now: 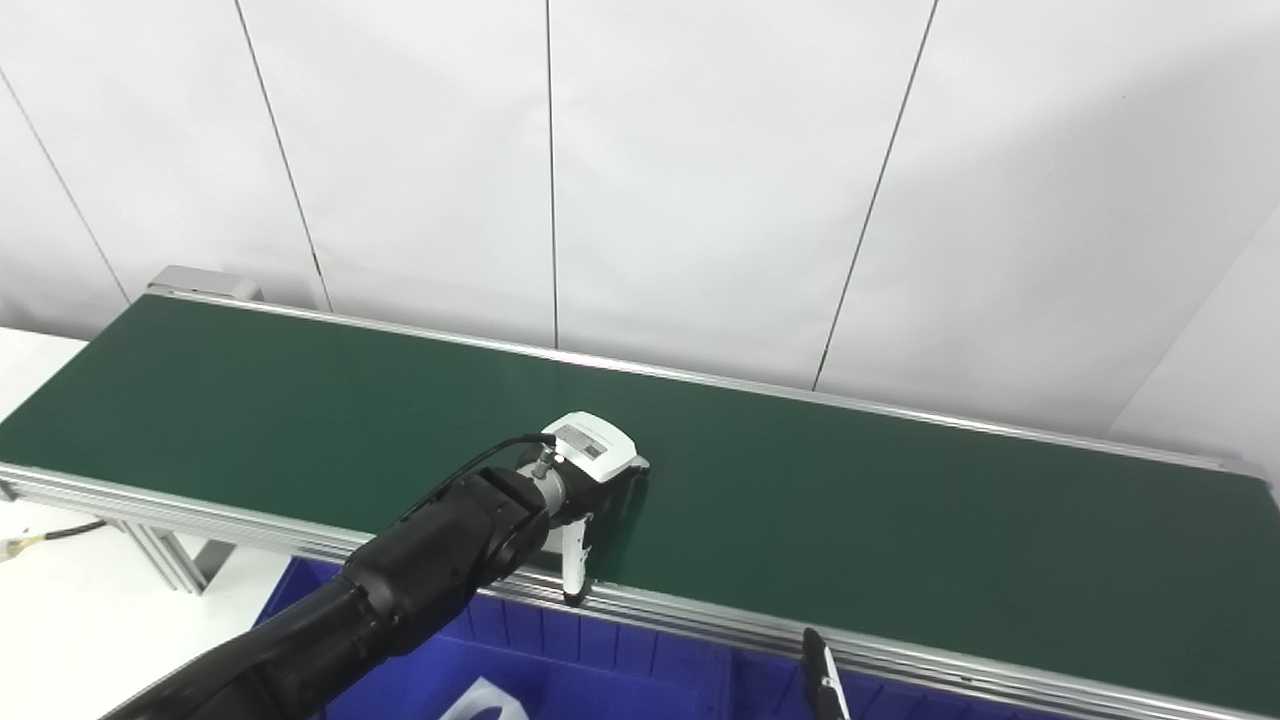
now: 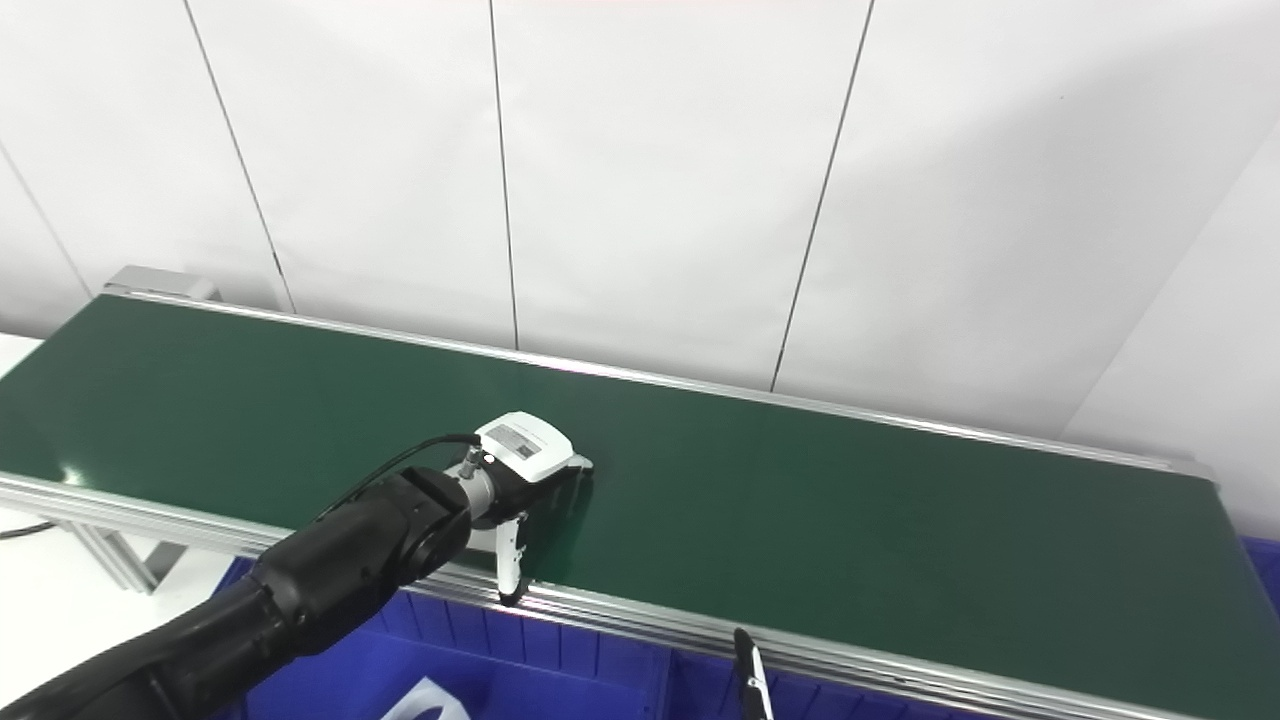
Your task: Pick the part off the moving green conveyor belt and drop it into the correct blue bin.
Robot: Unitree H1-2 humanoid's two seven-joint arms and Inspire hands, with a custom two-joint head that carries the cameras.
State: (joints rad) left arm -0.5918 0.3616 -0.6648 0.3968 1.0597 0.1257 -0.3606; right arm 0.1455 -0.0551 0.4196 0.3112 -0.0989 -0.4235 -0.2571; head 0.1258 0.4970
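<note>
Part to be picked: partly visible as a pale patch on the long dark green conveyor belt, beside the left robot hand's white finger in both head views. The rest of it is hidden beneath the left robot hand.

Left robot hand: white-backed, at the end of a black arm entering from the lower left. It hangs palm down over the near half of the belt, roughly mid-length. One white finger points down to the silver aluminium rail at the belt's near edge. The underside is hidden, so whether it grips anything cannot be told.

Right robot hand: only a slim black-and-white tip shows at the bottom edge, below the rail. Its state cannot be told.

Blue plastic bin with ribbed walls: directly below the near rail, under the left arm. A pale object lies inside, cut off by the frame.

Step in hand, as judged: the pick stage, with the left robot hand stationed over the belt.

Next move calls for: closing on the part under the palm, timed to belt travel, then carrying it back over the rail above the bin.
</note>
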